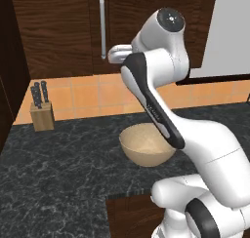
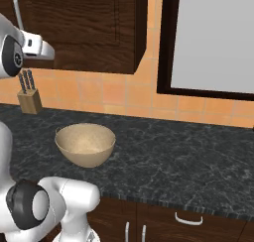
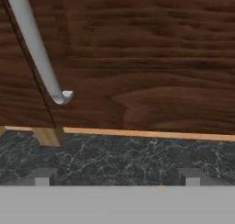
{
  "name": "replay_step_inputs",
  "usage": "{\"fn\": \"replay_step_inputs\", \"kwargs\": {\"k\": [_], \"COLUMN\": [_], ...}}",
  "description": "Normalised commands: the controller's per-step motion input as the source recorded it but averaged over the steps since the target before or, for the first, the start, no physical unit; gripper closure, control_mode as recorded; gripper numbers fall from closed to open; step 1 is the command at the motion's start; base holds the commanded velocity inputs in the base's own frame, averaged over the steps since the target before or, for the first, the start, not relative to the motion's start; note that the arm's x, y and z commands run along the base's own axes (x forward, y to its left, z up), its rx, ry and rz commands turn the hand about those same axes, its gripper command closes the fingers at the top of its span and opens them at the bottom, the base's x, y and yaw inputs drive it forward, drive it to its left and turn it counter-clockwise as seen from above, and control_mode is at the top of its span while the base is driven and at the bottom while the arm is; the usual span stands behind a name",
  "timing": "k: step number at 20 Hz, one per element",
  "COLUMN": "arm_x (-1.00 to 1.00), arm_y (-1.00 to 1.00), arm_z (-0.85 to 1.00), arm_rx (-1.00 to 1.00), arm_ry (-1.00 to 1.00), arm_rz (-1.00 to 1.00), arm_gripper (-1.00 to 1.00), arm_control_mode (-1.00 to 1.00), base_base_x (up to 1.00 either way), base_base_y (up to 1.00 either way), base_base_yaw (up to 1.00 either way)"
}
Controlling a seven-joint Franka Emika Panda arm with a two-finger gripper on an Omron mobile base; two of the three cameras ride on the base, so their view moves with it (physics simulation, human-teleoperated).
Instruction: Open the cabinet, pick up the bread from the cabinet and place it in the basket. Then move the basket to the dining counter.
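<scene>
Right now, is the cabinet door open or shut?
Shut: the cabinet door lies flush, its handle untouched by the hand.

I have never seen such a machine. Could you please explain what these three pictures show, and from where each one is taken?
The white machine is a robot arm in a computer-drawn kitchen. Two pictures come from cameras on its base, behind it, one to its left and one to its right. The third comes from a camera on its hand, looking along the end effector, whose two grey tips stand wide apart, so it is open and holds nothing. It faces the closed cabinet, near the lower end of the silver handle. On the black counter stand a tan basket, with nothing in it, and a knife block by the tiled wall.
</scene>
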Motion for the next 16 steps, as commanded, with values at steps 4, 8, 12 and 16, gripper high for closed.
{"fn": "replay_step_inputs", "kwargs": {"k": [4,8,12,16], "arm_x": [0.02,0.23,0.7,0.69], "arm_y": [0.44,0.84,0.48,0.06], "arm_z": [0.41,0.19,0.02,0.0], "arm_rx": [-0.02,-0.17,-0.08,-0.01], "arm_ry": [-0.17,-0.01,0.01,0.0], "arm_rz": [0.07,0.02,0.0,0.0], "arm_gripper": [-1.0,-1.0,-1.0,-1.0], "arm_control_mode": [-1.0,-1.0,-1.0,-1.0], "base_base_x": [0.0,0.0,0.0,0.0], "base_base_y": [0.0,0.0,0.0,0.0], "base_base_yaw": [0.0,0.0,0.0,0.0]}}
